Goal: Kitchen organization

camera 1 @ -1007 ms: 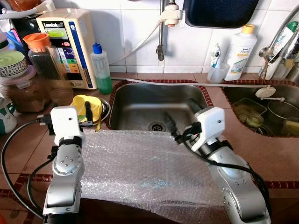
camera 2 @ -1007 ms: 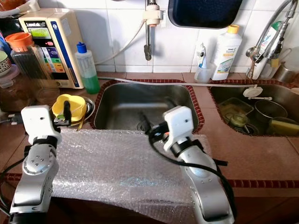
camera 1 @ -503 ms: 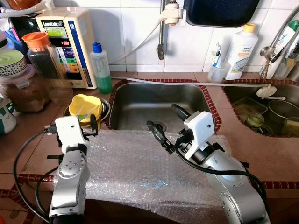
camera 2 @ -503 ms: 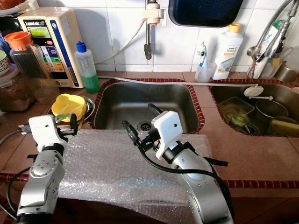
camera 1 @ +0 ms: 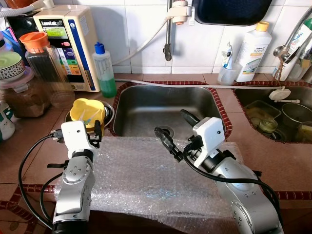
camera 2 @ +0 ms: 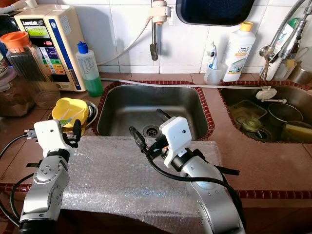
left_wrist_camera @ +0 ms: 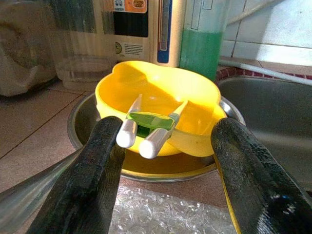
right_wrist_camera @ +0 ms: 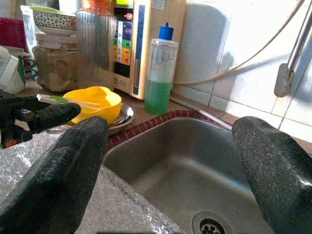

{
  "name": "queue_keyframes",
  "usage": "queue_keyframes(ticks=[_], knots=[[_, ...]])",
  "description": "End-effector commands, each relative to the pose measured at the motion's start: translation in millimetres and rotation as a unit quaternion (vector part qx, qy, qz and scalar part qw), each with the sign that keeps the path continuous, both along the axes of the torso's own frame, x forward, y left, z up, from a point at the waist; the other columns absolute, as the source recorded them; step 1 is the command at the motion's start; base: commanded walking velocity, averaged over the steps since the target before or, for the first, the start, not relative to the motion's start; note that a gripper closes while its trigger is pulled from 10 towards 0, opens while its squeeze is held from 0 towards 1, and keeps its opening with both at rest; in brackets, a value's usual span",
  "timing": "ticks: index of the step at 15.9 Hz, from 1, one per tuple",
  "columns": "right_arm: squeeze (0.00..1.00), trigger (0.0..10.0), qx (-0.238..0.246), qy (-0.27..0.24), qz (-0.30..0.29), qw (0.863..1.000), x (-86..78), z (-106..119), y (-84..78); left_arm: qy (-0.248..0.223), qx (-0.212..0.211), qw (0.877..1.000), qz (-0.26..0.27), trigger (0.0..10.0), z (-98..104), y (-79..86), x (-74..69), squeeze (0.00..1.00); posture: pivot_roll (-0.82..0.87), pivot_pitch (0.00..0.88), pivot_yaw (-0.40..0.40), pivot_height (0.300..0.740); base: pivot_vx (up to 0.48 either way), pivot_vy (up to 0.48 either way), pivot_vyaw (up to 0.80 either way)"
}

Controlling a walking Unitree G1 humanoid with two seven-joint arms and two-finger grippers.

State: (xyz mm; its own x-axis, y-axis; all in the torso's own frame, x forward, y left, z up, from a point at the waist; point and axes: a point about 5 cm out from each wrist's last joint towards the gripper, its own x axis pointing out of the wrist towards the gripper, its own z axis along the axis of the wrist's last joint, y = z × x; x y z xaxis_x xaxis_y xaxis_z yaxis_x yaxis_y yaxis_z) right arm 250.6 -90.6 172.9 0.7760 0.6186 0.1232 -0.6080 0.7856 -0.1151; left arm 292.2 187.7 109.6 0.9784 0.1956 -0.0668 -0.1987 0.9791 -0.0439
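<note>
Since a second ago my right claw (camera 1: 176, 129) has shifted a little sideways, spread, while my spread left claw (left_wrist_camera: 165, 161) faces the yellow bowl (left_wrist_camera: 161, 105) just ahead, centre-left.

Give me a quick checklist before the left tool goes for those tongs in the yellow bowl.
1. Left tool open: ok.
2. Left tool empty: ok.
3. Tongs lined up between its fingers: ok.
4. Tongs resting across the yellow bowl, handles toward the tool: ok.
5. Right tool open, empty, over the sink edge, away from the bowl: ok.
6. Bubble wrap secure on the counter edge: cannot tell.
</note>
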Motion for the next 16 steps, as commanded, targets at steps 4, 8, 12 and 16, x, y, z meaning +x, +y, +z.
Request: queue_keyframes(ticks=[4,8,12,16], knots=[[0.0,10.0,-0.001,-0.009,0.003,1.0,0.1,4,1.2,-0.007,0.006,1.0,0.006,1.4,4,3.0,1.8,0.0,-0.03,0.007,0.037,0.74,0.0,0.0,0.0],[0.0,10.0,-0.002,-0.01,0.001,1.0,0.3,4,1.3,-0.013,0.015,1.0,0.016,0.0,6,6.9,1.0,0.0,-0.03,0.008,0.036,0.74,0.0,0.0,0.0],[0.0,10.0,-0.002,-0.009,-0.002,1.0,0.0,3,1.5,-0.012,0.022,0.999,0.026,0.0,5,10.4,1.2,0.0,-0.03,0.008,0.04,0.74,0.0,0.0,0.0],[0.0,10.0,-0.002,-0.009,-0.001,1.0,-0.4,3,2.4,-0.021,0.054,0.998,0.036,0.4,10,14.2,0.4,0.0,-0.03,0.009,0.039,0.74,0.0,0.0,0.0]])
